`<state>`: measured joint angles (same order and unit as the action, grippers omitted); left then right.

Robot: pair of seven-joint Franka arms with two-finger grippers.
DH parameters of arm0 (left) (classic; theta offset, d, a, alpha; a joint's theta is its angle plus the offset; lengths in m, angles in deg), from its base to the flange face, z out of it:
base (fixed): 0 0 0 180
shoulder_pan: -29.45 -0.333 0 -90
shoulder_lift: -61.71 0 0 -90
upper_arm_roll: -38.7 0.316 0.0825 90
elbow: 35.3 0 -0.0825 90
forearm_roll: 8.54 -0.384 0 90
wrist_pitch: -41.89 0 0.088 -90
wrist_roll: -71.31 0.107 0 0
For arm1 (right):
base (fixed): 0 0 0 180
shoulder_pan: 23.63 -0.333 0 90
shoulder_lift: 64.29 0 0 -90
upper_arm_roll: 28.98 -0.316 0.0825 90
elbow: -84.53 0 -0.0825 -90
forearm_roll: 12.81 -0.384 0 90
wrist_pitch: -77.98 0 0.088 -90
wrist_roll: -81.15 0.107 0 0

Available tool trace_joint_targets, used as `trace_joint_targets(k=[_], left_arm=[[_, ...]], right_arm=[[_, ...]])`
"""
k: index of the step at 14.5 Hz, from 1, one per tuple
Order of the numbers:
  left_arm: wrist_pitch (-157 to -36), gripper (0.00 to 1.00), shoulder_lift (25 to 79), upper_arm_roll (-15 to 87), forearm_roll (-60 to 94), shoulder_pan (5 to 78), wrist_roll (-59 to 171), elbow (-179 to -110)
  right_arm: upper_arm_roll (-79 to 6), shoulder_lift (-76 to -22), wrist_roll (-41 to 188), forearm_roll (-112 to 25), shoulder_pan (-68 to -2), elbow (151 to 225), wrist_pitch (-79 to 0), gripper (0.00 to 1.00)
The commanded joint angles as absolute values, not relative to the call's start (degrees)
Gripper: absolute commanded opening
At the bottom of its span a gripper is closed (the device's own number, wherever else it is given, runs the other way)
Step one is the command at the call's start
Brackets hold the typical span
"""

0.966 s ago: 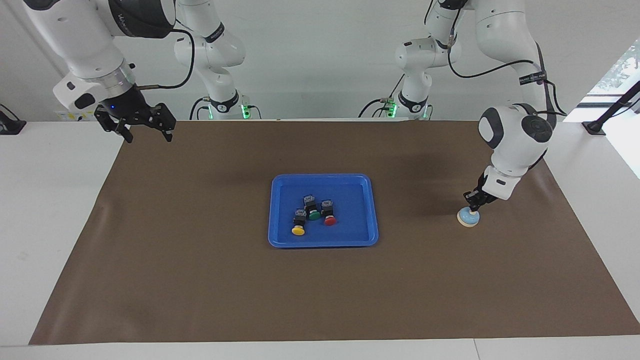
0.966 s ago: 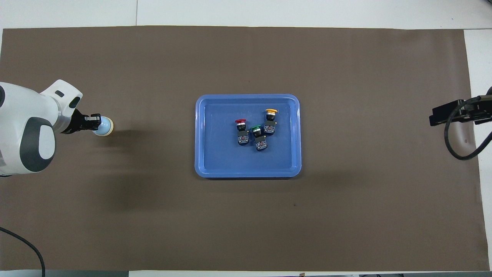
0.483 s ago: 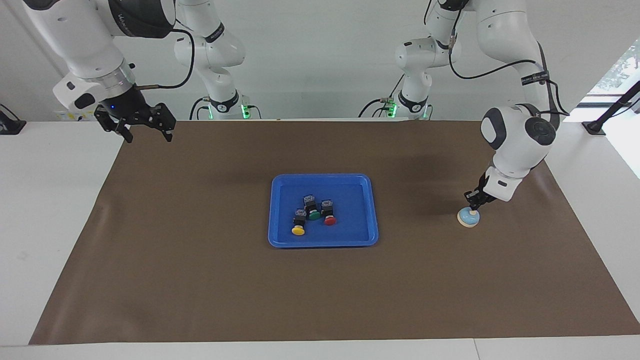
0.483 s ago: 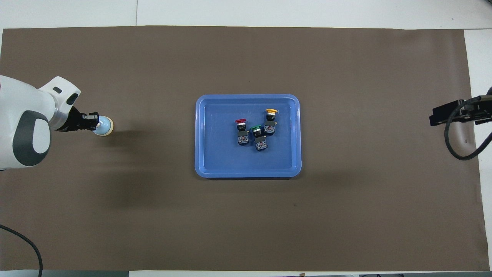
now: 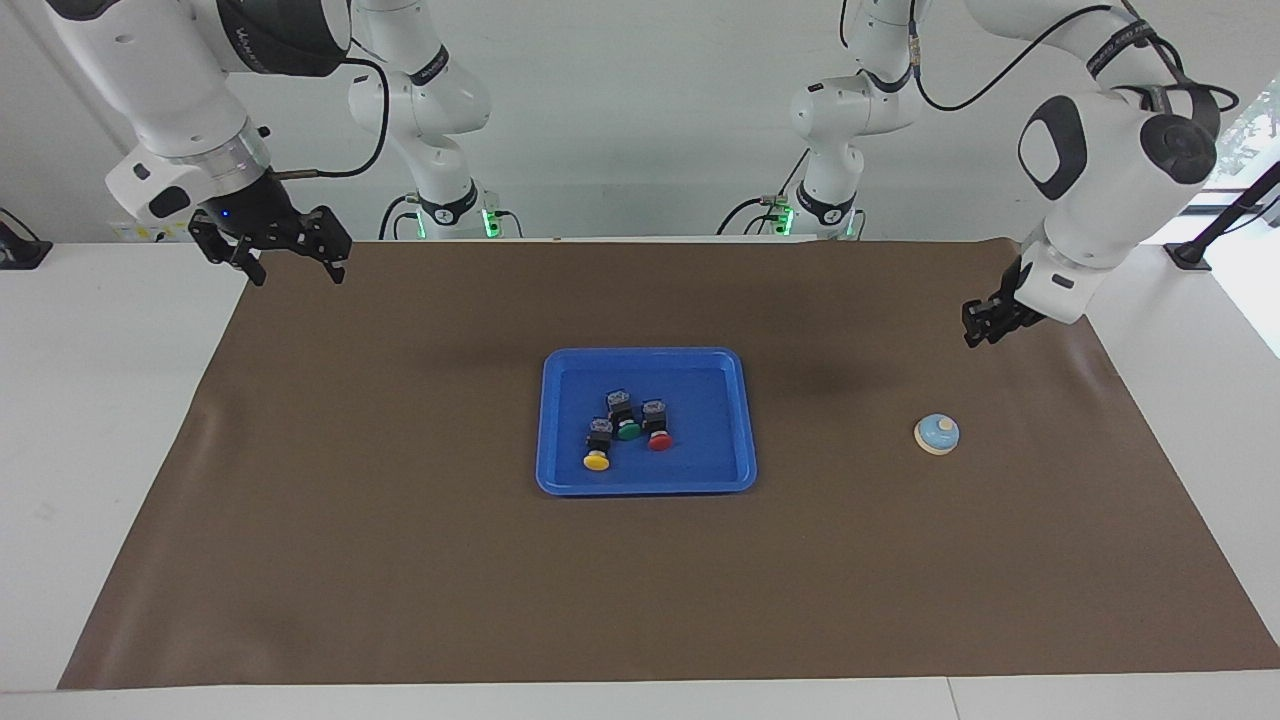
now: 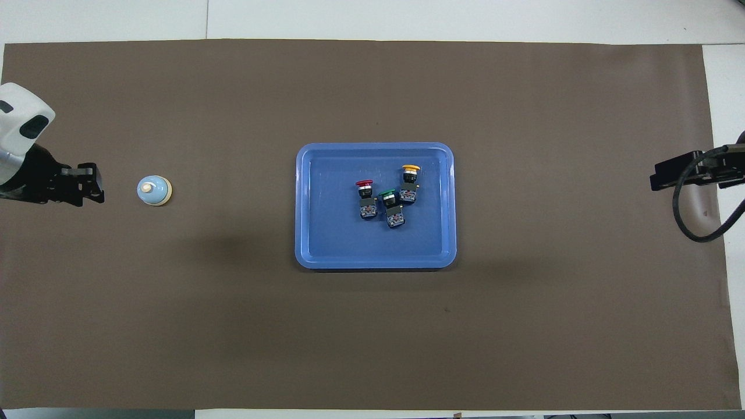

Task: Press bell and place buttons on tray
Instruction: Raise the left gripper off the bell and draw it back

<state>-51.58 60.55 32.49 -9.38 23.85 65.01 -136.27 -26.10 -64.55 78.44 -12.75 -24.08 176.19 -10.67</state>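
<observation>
Brown mat holds buttons in blue tray; bell alone at right. Left gripper, partly open, and released right gripper hover; a careless sweep could knock the bell.

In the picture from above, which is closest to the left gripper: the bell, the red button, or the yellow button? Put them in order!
Starting from the left gripper, raised at the left arm's end of the table:
1. The bell, alone on the brown mat, closest.
2. The red button, in the blue tray, on the side toward the bell.
3. The yellow button, in the tray too, farthest.
</observation>
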Motion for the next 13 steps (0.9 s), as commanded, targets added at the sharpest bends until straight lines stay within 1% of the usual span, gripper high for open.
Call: trace_joint_targets(k=[1,3,6,8,10,11,13], left_arm=[[-47.23,1.0,64.34,32.54,-9.94,24.44,65.07,-137.6],[-49.33,1.0,63.82,33.07,-9.59,26.63,64.89,-137.51],[-48.99,1.0,61.98,33.33,-9.5,27.86,64.81,-136.2],[-48.21,1.0,61.88,34.64,-9.59,30.05,64.72,-135.93],[-47.15,1.0,62.14,41.3,-9.5,37.06,64.81,-135.75],[-47.32,1.0,62.49,41.59,-9.07,37.01,64.81,-136.1],[-47.5,1.0,62.41,41.16,-7.57,34.55,64.89,-136.02]], right_arm=[[-26.35,-65.78,77.72,-12.11,-23.63,177.43,-10.09,1.0],[-26.35,-65.78,77.64,-12.11,-23.63,177.43,-10.17,1.0],[-26.35,-65.78,77.64,-12.11,-23.63,177.43,-10.09,1.0],[-26.35,-65.87,77.72,-12.11,-23.63,177.43,-10.17,1.0],[-26.35,-65.78,77.72,-12.11,-23.63,177.43,-10.17,1.0],[-26.35,-65.78,77.64,-12.11,-23.63,177.43,-10.09,1.0],[-26.35,-65.78,77.72,-12.11,-23.63,177.43,-10.08,1.0]])
